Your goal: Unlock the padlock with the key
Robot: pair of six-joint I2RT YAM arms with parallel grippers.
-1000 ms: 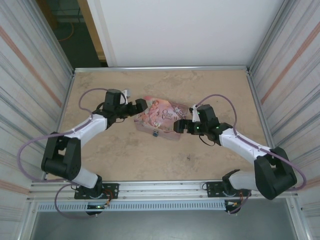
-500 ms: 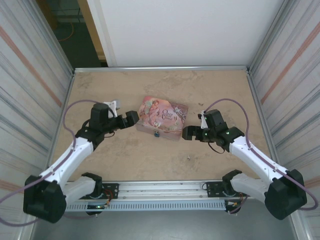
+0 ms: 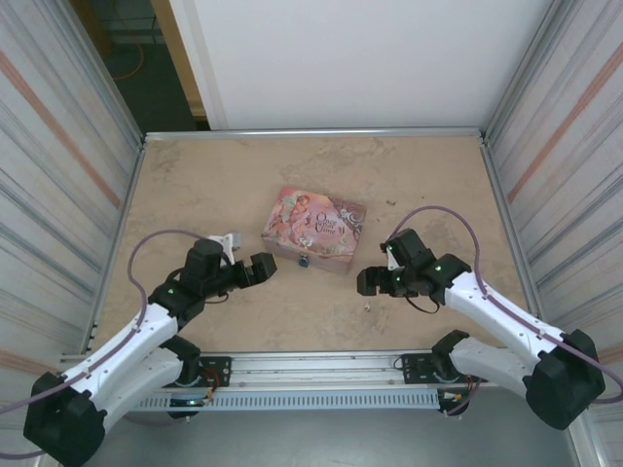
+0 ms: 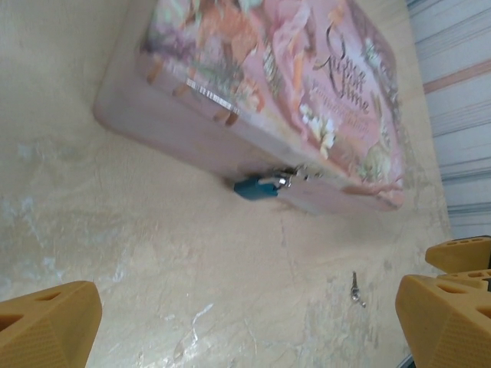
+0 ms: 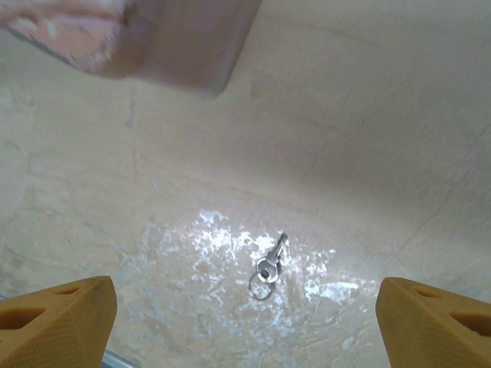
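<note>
The tiny blue padlock [image 3: 304,261] hangs on the front clasp of the pink tin [image 3: 313,229]; in the left wrist view the padlock [image 4: 257,186] sits under the tin's lid [image 4: 268,77]. The key [image 3: 367,307] lies flat on the table near the tin's front right. From the right wrist, the key [image 5: 270,264] with its small ring lies between my orange fingers [image 5: 54,318]. My right gripper [image 3: 368,282] hovers just above it, open. My left gripper [image 3: 265,269] is open, left of the padlock and apart from it. The key [image 4: 355,290] also shows from the left wrist.
Metal rails and ribbed walls [image 3: 68,195] border the tan table [image 3: 243,175] on both sides. The tin's corner [image 5: 153,38] is close above the key in the right wrist view. The right gripper's orange fingers [image 4: 460,253] show at the edge of the left wrist view.
Both arms have drawn back from the tin's sides toward the near edge. The right gripper has come down over the key, its jaws a little narrower. The left gripper stays wide.
</note>
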